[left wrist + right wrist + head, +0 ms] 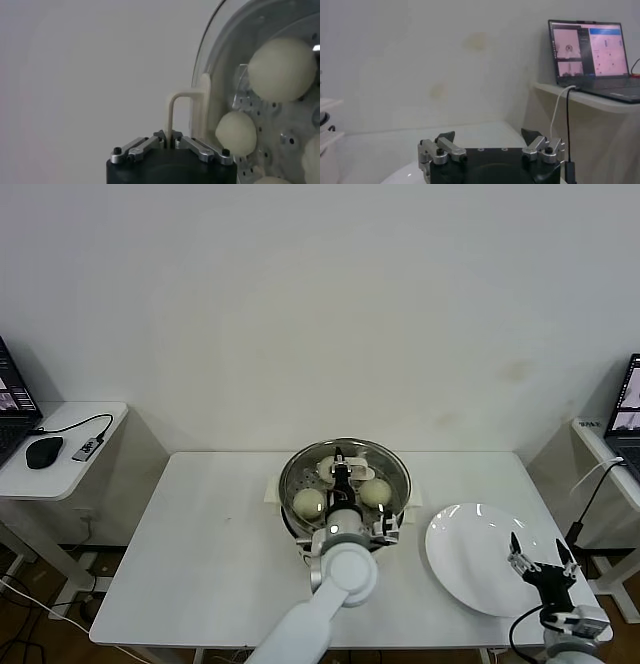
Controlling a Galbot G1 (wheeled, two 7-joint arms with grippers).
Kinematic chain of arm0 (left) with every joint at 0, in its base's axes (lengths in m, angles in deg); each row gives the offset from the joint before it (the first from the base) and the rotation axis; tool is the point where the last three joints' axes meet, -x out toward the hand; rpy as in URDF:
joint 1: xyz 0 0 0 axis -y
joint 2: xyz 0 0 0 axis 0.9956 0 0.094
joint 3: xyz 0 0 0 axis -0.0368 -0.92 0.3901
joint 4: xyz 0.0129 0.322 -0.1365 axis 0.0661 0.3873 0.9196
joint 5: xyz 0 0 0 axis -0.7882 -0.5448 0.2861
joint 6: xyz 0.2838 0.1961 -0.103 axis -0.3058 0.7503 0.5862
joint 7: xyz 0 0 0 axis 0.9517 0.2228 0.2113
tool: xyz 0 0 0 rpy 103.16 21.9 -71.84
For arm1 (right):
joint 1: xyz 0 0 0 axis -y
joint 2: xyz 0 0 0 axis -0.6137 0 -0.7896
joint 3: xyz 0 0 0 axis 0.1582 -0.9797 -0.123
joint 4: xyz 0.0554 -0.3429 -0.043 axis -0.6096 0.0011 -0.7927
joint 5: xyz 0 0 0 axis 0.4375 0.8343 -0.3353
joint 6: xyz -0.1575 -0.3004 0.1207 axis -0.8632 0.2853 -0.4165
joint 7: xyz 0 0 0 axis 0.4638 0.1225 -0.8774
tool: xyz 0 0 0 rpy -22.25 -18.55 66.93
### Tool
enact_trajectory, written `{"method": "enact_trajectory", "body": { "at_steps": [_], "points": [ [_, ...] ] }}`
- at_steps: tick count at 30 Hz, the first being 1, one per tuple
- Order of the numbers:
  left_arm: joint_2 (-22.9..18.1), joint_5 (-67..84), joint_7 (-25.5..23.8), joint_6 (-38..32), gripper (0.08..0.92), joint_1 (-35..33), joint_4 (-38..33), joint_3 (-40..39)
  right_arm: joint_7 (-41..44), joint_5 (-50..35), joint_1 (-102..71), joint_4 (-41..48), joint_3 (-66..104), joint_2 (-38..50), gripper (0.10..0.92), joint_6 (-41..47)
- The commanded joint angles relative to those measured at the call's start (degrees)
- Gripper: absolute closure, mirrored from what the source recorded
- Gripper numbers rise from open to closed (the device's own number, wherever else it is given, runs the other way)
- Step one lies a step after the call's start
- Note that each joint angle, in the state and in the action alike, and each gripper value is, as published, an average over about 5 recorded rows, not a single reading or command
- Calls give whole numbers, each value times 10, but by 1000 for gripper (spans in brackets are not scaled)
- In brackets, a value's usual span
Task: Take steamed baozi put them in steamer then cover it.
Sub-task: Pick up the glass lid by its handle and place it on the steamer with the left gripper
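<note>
The steamer [298, 529] stands mid-table on its white base. The cover [390, 469], clear glass with a metal rim, lies over the pot. My left gripper [341, 475] is shut on the cover's cream-white handle [187, 105], gripping its thin bar [170, 141]. Baozi show through the glass [309, 502] [375, 491], and several more show in the left wrist view [282, 67] [236, 132]. I cannot tell whether the cover rests fully on the rim. My right gripper [540, 556] [488, 136] is open and empty above the white plate.
The bare white plate [470, 549] lies to the right of the steamer. Side shelves flank the table: a mouse [44, 451] and cable on the left one, a laptop [587, 50] with a cable on the right one.
</note>
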Motion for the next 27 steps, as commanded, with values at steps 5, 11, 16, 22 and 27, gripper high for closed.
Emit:
{"method": "enact_trajectory", "body": {
  "at_steps": [5, 11, 16, 22, 27],
  "points": [
    [-2, -4, 2, 25, 852, -4, 6, 6, 1, 4, 0, 2, -2, 0, 203, -2],
    [-1, -2, 12, 24, 852, -9, 9, 11, 1, 6, 1, 2, -4, -1, 203, -3],
    [-1, 2, 37, 24, 852, -8, 21, 10, 1, 8, 1, 0, -5, -3, 203, -3],
    [-1, 7, 48, 23, 852, -11, 27, 10, 1, 9, -1, 0, -5, -3, 203, -4],
    [-1, 13, 51, 23, 853, -13, 28, 10, 1, 9, -1, 1, -6, -4, 203, -5]
  ]
}}
